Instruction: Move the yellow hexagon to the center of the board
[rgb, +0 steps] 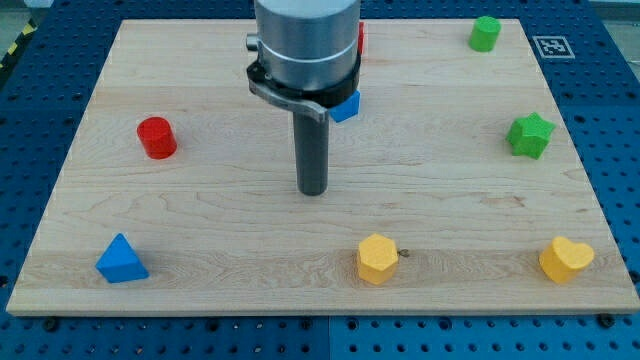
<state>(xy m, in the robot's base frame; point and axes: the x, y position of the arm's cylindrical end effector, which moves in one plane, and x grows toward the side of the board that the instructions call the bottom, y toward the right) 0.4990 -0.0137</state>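
Tip (313, 191): bare rod, no jaws to open or close, holding nothing; it stands near the board's middle, well apart from every block.

Near edge of the wooden board (230, 230): blue triangle (121, 259) by the near-left corner; yellow hexagon (378, 259) right of centre along that edge, nearer than the tip and slightly to its right; yellow heart (566, 260) by the near-right corner. Mid-depth: red cylinder (156, 137) toward the left edge, green star (529, 135) toward the right edge. Far side: blue block (346, 106) and a red block (361, 38), both largely hidden behind the arm, shapes unclear; green block (485, 33) at the far-right corner.

Risk, as judged: the tip must get round to the hexagon's near side; an off-centre contact would spin or slide it sideways, and little board remains behind it, so a nudge the wrong way could tip it off the near edge.

Count: yellow 2, blue 2, red 2, green 2; eight blocks.
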